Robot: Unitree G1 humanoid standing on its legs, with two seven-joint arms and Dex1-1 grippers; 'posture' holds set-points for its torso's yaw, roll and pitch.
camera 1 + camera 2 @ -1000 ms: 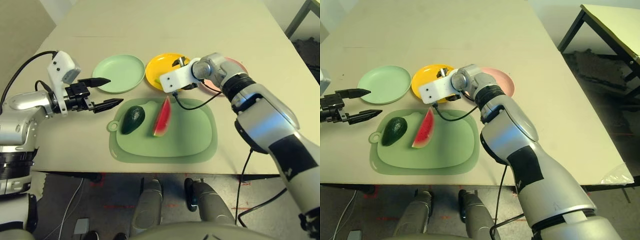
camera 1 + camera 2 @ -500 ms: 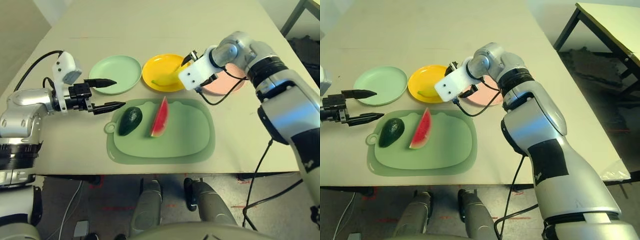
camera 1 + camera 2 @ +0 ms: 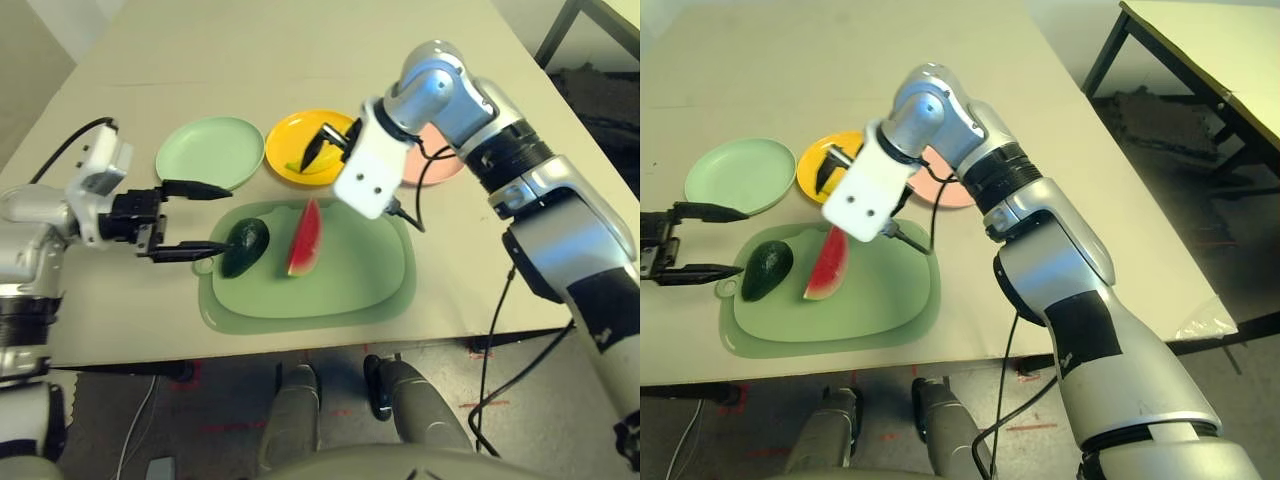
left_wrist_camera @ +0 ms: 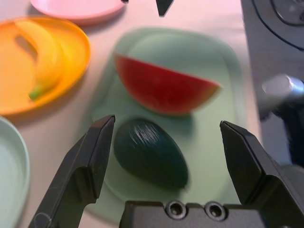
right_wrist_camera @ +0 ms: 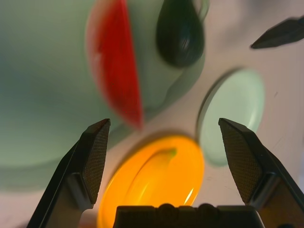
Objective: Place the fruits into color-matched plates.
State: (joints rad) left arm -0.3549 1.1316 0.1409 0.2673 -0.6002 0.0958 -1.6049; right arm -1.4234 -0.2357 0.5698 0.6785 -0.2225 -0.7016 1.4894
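Both grippers were open and empty: left gripper [image 3: 200, 217] beside the avocado [image 3: 244, 247], right gripper [image 3: 328, 144] above the yellow plate [image 3: 305, 172] holding the banana [image 4: 45, 51]. Avocado and watermelon wedge [image 3: 304, 238] lay on the green mat [image 3: 362, 279]; mint green plate [image 3: 208, 165] held nothing.

The mat [image 3: 340, 290] lies nearest the robot. On it the avocado [image 3: 243, 247] sits left of the watermelon wedge [image 3: 304, 236]. Behind the mat stands a row of three plates: the left plate [image 3: 208, 153], the middle plate [image 3: 290, 145] holding the banana [image 4: 43, 52], and the right plate [image 3: 440, 168].
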